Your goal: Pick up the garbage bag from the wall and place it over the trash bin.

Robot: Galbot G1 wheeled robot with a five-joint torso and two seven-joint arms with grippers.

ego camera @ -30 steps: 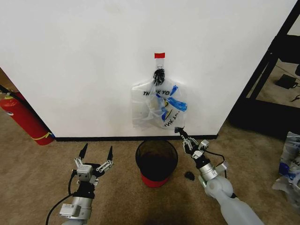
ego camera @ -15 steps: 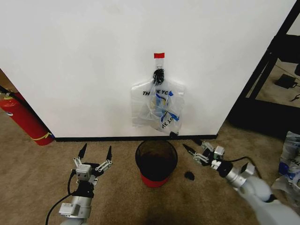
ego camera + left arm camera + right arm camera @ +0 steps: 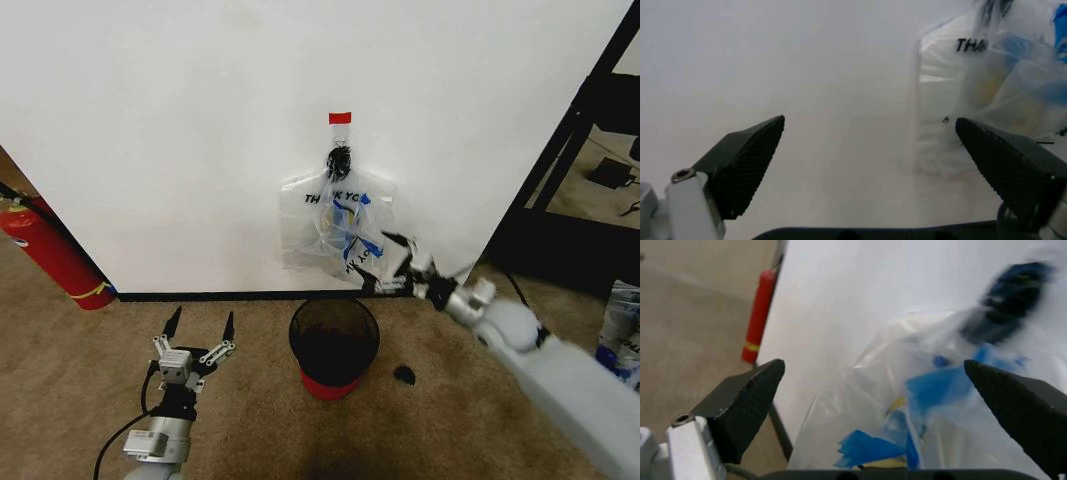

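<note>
The garbage bag (image 3: 335,225), see-through with dark lettering and blue patches, hangs from a black hook (image 3: 340,160) under a red tape tab (image 3: 341,118) on the white wall (image 3: 180,130). Directly below stands the black mesh trash bin (image 3: 334,340) with its red base. My right gripper (image 3: 380,263) is open at the bag's lower right corner, with its fingers spread; in the right wrist view the bag (image 3: 927,430) lies close between the wide fingers (image 3: 747,405). My left gripper (image 3: 197,325) is open, high above the carpet left of the bin, facing the wall and the bag (image 3: 987,100).
A red fire extinguisher (image 3: 50,255) leans at the wall's left end. A black shelf frame (image 3: 570,150) stands to the right. A small dark object (image 3: 404,375) lies on the carpet right of the bin, and plastic bags (image 3: 620,340) sit at the right edge.
My right arm has swung from the air just right of the bag's bottom up to the bag's lower right corner. The bag's lower part has shifted slightly. The left arm has barely moved.
</note>
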